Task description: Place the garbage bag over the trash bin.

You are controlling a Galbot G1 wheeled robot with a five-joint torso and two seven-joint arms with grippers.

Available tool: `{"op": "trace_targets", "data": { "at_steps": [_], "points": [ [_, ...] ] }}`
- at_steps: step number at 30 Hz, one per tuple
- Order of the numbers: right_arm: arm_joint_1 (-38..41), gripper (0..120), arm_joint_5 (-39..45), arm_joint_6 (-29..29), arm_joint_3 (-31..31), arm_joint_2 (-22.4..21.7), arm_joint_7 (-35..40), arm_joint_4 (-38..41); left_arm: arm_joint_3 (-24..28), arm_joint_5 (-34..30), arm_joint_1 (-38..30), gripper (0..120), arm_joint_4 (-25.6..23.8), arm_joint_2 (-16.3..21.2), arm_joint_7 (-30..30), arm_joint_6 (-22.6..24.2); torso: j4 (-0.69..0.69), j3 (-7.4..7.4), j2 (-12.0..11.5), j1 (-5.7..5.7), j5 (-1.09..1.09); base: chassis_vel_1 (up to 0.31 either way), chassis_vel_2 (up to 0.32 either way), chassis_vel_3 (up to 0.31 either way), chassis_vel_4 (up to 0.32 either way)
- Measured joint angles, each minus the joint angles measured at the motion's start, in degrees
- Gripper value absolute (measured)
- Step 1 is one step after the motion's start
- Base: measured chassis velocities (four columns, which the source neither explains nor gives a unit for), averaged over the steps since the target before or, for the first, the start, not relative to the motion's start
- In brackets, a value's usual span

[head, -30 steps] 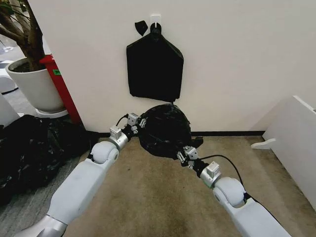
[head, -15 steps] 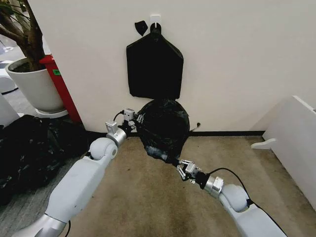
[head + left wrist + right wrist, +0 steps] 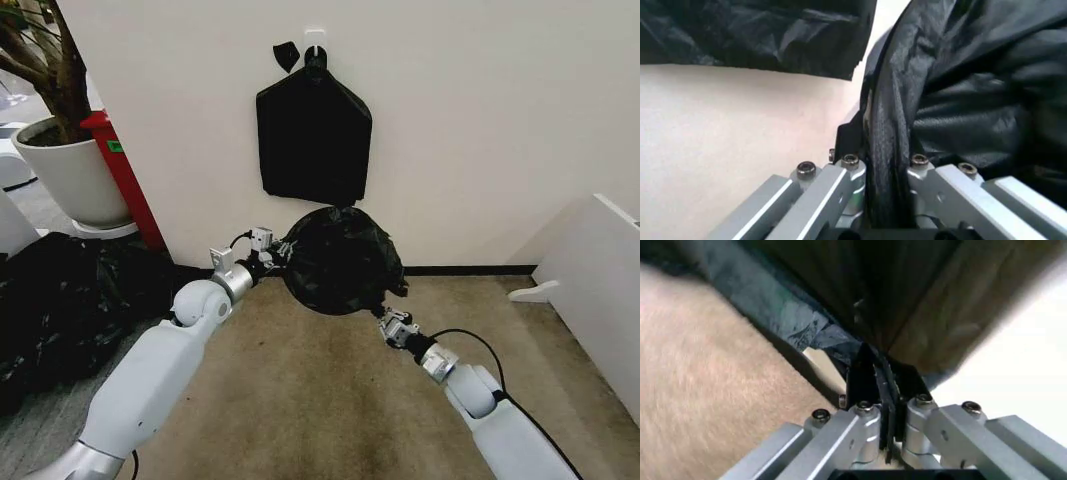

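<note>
The garbage bag hangs stretched between 2 claws above the carpet, near the wall, under the bundle of bags on the hook. Its long axis runs left-far to right-near. The left claw clenches the bag's left edge; the right claw clenches the lower right edge. The bag's opening is hard to make out.

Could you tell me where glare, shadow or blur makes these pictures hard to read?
Head view: even light, the garbage bag glossy with small highlights. Left wrist view: the left claw is sharp, the bag's folds dark. Right wrist view: the right claw grips the bag's edge; the wall behind is washed out, the carpet soft.
</note>
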Motion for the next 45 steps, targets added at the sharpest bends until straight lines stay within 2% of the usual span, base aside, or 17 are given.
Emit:
{"op": "trace_targets", "data": {
  "at_steps": [3, 5, 9, 14, 15, 16, 19, 21, 23, 24, 26, 29, 30, 31, 34, 41, 45],
  "points": [
    [-0.6, 0, 17.2, -0.7, -2.3, -1.0, -2.4, -0.2, 0.0, 0.1, -0.1, 4, 0.6, -0.1, 0.0, -1.4, 0.02, 0.00, 0.0, 0.00, 0.01, 0.000, 0.000, 0.000, 0.000],
    [-1.1, 10, 23.6, 1.3, -2.4, -1.7, -7.9, -1.2, 0.1, 0.1, -0.3, 4, 0.8, -0.2, -0.2, -2.4, 0.02, 0.00, 0.0, 0.00, 0.01, 0.000, 0.000, 0.000, 0.000],
    [-1.8, 22, 24.8, 6.3, -1.3, -2.5, -17.9, -3.1, 0.4, 0.1, -0.4, 4, 1.3, -0.3, -1.5, -3.8, 0.02, 0.01, 0.0, 0.00, 0.02, 0.000, 0.000, 0.000, 0.000],
    [-3.4, 43, 25.6, 12.2, 2.7, -3.5, -36.1, -2.6, 1.1, 0.4, -0.7, 4, 1.9, -0.6, -4.0, -6.0, 0.00, 0.00, 0.0, 0.00, 0.01, 0.000, 0.000, 0.000, 0.000],
    [-3.6, 46, 26.7, 12.6, 3.9, -3.7, -40.7, -1.9, 1.3, 1.0, -0.6, 4, 2.0, -0.7, -4.3, -6.5, 0.01, 0.00, 0.0, 0.00, 0.01, 0.000, 0.000, 0.000, 0.000],
    [-3.6, 46, 26.7, 12.6, 3.9, -3.7, -40.7, -1.9, 1.3, 1.0, -0.6, 4, 2.0, -0.7, -4.3, -6.5, 0.01, 0.00, 0.0, 0.00, 0.01, 0.000, 0.000, 0.000, 0.000],
    [-4.5, 60, 33.0, 11.2, 7.9, -4.1, -54.2, 1.7, 1.9, 3.4, -0.2, 4, 2.2, -0.7, -5.3, -8.0, 0.01, 0.00, 0.0, 0.00, 0.01, 0.000, 0.000, 0.000, 0.000],
    [-5.2, 68, 36.6, 10.0, 8.5, -4.4, -55.5, 5.2, 2.3, 4.6, 0.2, 4, 2.2, -0.8, -6.0, -9.0, 0.00, 0.00, 0.0, 0.00, -0.01, 0.000, 0.000, 0.000, 0.000],
    [-5.8, 77, 38.9, 8.6, 6.9, -4.6, -48.3, 9.8, 2.9, 5.9, 0.8, 4, 2.1, -1.2, -6.7, -10.3, 0.00, 0.00, 0.0, 0.00, 0.00, 0.000, 0.000, 0.000, 0.000],
    [-5.8, 77, 38.9, 8.6, 6.9, -4.6, -48.3, 9.8, 2.9, 5.9, 0.8, 4, 2.1, -1.2, -6.7, -10.3, 0.00, 0.00, 0.0, 0.00, 0.00, 0.000, 0.000, 0.000, 0.000],
    [-6.3, 79, 38.4, 5.9, 4.7, -4.5, -37.5, 14.2, 3.5, 6.9, 1.5, 4, 2.0, -1.8, -7.3, -11.6, 0.02, 0.00, 0.0, 0.00, 0.00, 0.000, 0.000, 0.000, 0.000],
    [-6.0, 69, 33.4, -0.2, -0.5, -3.6, -17.5, 20.8, 4.4, 8.6, 2.5, 4, 1.4, -3.2, -8.3, -13.8, 0.00, 0.00, 0.0, 0.00, 0.01, 0.000, 0.000, 0.000, 0.000],
    [-5.5, 65, 32.7, -1.8, -2.3, -3.4, -12.6, 22.3, 4.6, 9.0, 2.7, 4, 1.3, -3.5, -8.5, -14.2, 0.00, 0.00, 0.0, 0.00, 0.01, 0.000, 0.000, 0.000, 0.000],
    [-5.5, 65, 32.7, -1.8, -2.3, -3.4, -12.6, 22.3, 4.6, 9.0, 2.7, 4, 1.3, -3.5, -8.5, -14.2, 0.00, 0.00, 0.0, 0.00, 0.01, 0.000, 0.000, 0.000, 0.000],
    [-2.9, 52, 31.7, -9.2, -8.7, -2.4, 4.3, 26.8, 5.6, 11.2, 3.7, 4, 0.9, -4.5, -9.3, -15.8, 0.02, 0.00, 0.0, 0.00, 0.01, 0.000, 0.000, 0.000, 0.000],
    [4.4, 28, 31.4, -20.5, -17.0, 0.7, 23.0, 26.4, 8.0, 14.0, 5.1, 4, 0.4, -5.2, -10.4, -17.4, 0.02, 0.00, 0.0, 0.00, 0.00, 0.000, 0.000, 0.000, 0.000],
    [9.9, 12, 31.2, -31.9, -20.7, 3.4, 36.2, 22.8, 8.2, 16.1, 6.1, 4, -0.3, -5.2, -10.6, -18.2, 0.01, 0.00, 0.0, 0.00, 0.00, 0.000, 0.000, 0.000, 0.000]
  ]
}}
